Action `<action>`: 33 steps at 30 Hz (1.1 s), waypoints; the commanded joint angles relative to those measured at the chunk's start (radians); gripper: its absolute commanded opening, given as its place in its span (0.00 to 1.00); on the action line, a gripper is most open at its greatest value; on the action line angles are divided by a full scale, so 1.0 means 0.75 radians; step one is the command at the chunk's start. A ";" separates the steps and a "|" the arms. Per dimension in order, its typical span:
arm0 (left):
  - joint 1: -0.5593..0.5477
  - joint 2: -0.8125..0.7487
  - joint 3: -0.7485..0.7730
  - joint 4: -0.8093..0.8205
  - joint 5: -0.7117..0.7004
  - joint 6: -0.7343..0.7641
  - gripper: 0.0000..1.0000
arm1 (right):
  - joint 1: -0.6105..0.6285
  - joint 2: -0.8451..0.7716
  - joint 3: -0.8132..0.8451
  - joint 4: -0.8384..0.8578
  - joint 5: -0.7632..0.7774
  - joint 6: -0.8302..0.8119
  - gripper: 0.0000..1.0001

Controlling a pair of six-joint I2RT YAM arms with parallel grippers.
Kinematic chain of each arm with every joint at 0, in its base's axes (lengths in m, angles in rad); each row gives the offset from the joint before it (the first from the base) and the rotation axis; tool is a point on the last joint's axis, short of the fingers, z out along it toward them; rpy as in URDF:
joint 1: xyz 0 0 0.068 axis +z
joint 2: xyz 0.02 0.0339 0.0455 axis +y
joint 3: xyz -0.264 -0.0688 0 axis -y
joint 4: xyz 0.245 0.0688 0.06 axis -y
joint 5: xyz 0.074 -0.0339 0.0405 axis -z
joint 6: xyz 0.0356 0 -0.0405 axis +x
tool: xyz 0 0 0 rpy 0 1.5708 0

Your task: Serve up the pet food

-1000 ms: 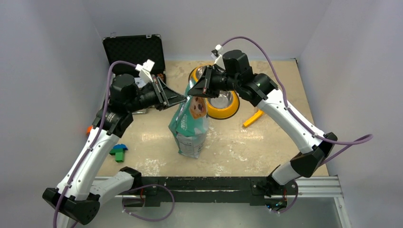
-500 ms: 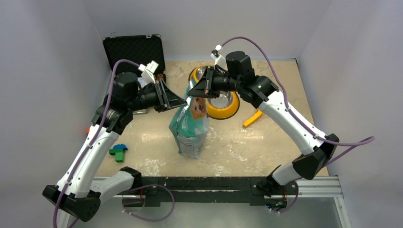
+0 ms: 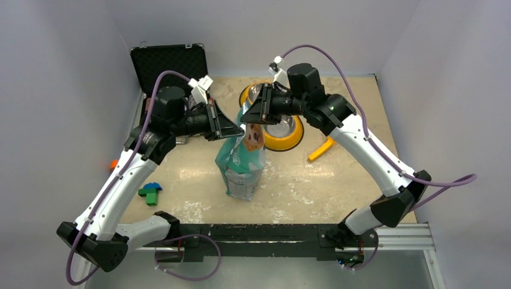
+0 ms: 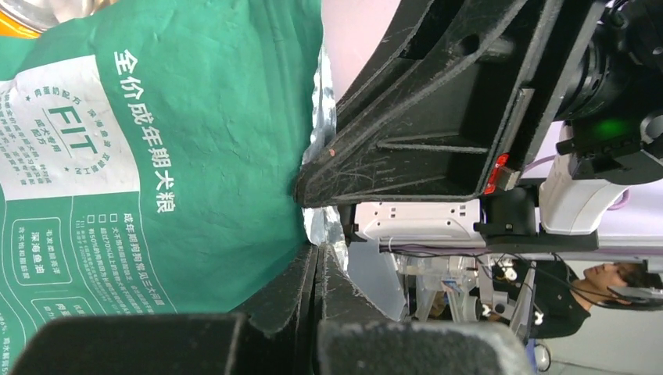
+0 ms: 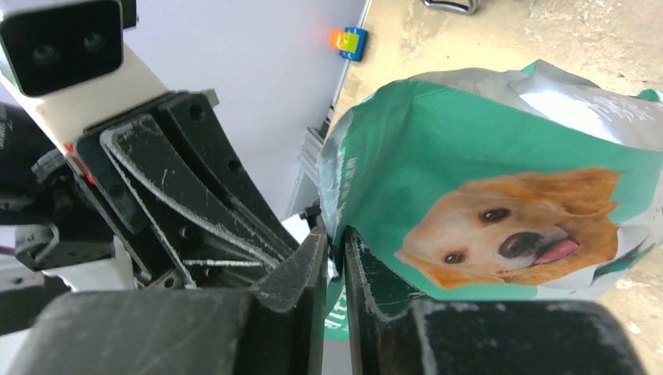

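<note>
Dusty tan table (image 3: 313, 180), and the pouch (image 3: 244, 168) stands upright mid-table, kibble unseen, inside it by my guess. Up top the left gripper (image 3: 235, 127) is clenched on its seam and the right gripper (image 3: 246, 120) is slightly open around the same edge opposite. The bowl (image 3: 283, 146) sits just beyond, on the right arm's side.

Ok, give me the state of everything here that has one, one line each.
pouch: standing upright, top edge pinched by the left gripper only; whether it is open or sealed cannot be told.
left gripper: shut on the pouch's top edge.
right gripper: slightly open at the pouch's top edge.
bowl: upright, visible part empty.
case: lid open.
</note>
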 commanded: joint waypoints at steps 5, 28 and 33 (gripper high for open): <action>-0.074 0.022 0.107 -0.054 -0.134 0.055 0.00 | 0.049 0.034 0.271 -0.413 0.149 -0.177 0.32; -0.143 -0.072 0.168 -0.291 -0.696 0.168 0.00 | 0.125 0.033 0.264 -0.592 0.589 -0.150 0.00; -0.149 -0.088 0.219 -0.391 -0.903 0.217 0.00 | 0.205 0.050 0.272 -0.618 0.774 -0.205 0.00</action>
